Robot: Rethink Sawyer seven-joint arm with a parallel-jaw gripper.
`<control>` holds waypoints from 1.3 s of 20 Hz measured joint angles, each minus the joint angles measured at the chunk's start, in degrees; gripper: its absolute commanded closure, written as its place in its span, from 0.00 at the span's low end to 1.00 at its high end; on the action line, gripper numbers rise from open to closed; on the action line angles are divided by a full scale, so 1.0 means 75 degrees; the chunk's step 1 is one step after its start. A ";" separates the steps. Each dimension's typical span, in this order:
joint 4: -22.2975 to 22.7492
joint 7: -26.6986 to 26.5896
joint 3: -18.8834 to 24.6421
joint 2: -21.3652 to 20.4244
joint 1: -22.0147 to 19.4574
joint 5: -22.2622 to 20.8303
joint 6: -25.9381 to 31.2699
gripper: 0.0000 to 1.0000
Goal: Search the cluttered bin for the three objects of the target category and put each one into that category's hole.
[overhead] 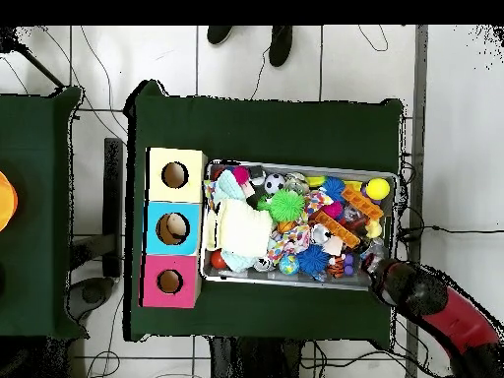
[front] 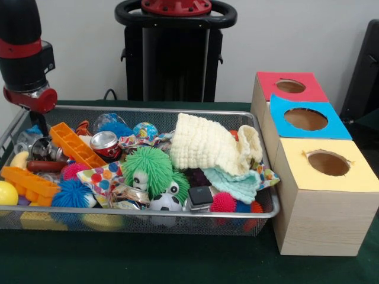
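Wide, shallow basket of silver wire mesh [front: 260, 214] resting on dark green cloth-covered surface [front: 148, 260], filled to the rim with clutter. Red and black arm [front: 23, 53] reaching down over the basket's left far corner in the front view; in the overhead view, same arm entering from the lower right toward the basket's lower right corner. End effector [front: 39, 122] sunk among the clutter at that corner; cannot tell how far open, nor whether anything is held.

Crushed clear plastic bottle [front: 26, 141] lying at the far left of the basket, just beside the end effector, partly hidden; other bottles not made out in the pile.

Cream knitted cloth [front: 204, 145] heaped right of centre, over a pale turquoise knitted cloth [front: 237, 182]. Green shaggy rubber ball [front: 148, 168] at middle, with a small black and white soccer ball [front: 166, 202] in front of it against the near wall. Red and silver metal can [front: 106, 144] behind the green ball. Orange plastic ridged tray [front: 76, 145] lying slantwise at left, a spiky blue ball [front: 72, 193] near the front left, a yellow ball [front: 7, 193] at the left edge.

Three wooden boxes in a row just right of the basket, each with a round hole on top: red-topped box [front: 290, 87] farthest, blue-topped box [front: 308, 118] between, yellow-topped box [front: 325, 165] nearest.
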 measured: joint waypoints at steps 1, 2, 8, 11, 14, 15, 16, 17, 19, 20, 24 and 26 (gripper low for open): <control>0.0000 0.0000 0.0001 -0.0008 0.0001 0.0000 0.0002 1.00; 0.0000 0.0000 0.0001 -0.0009 0.0001 0.0000 0.0002 1.00; -0.0001 0.0000 0.0000 -0.0019 -0.0001 -0.0002 0.0000 0.00; -0.0002 0.0000 0.0000 -0.0040 0.0002 0.0000 -0.0002 0.00; -0.0002 0.0000 0.0000 -0.0077 0.0014 0.0000 -0.0002 0.00; -0.0002 0.0000 0.0000 -0.0090 0.0020 0.0000 -0.0002 0.00; -0.0001 0.0000 0.0000 -0.0101 0.0027 0.0000 0.0000 0.00; -0.0001 0.0000 -0.0001 -0.0145 0.0056 -0.0002 0.0000 0.00; -0.0002 0.0000 -0.0001 -0.0183 0.0083 0.0000 0.0000 0.00; -0.0001 0.0000 -0.0001 -0.0204 0.0101 -0.0002 0.0000 0.00; -0.0001 0.0000 0.0000 -0.0284 0.0174 -0.0002 0.0000 0.00; -0.0001 0.0000 0.0000 -0.0314 0.0188 -0.0002 0.0000 0.00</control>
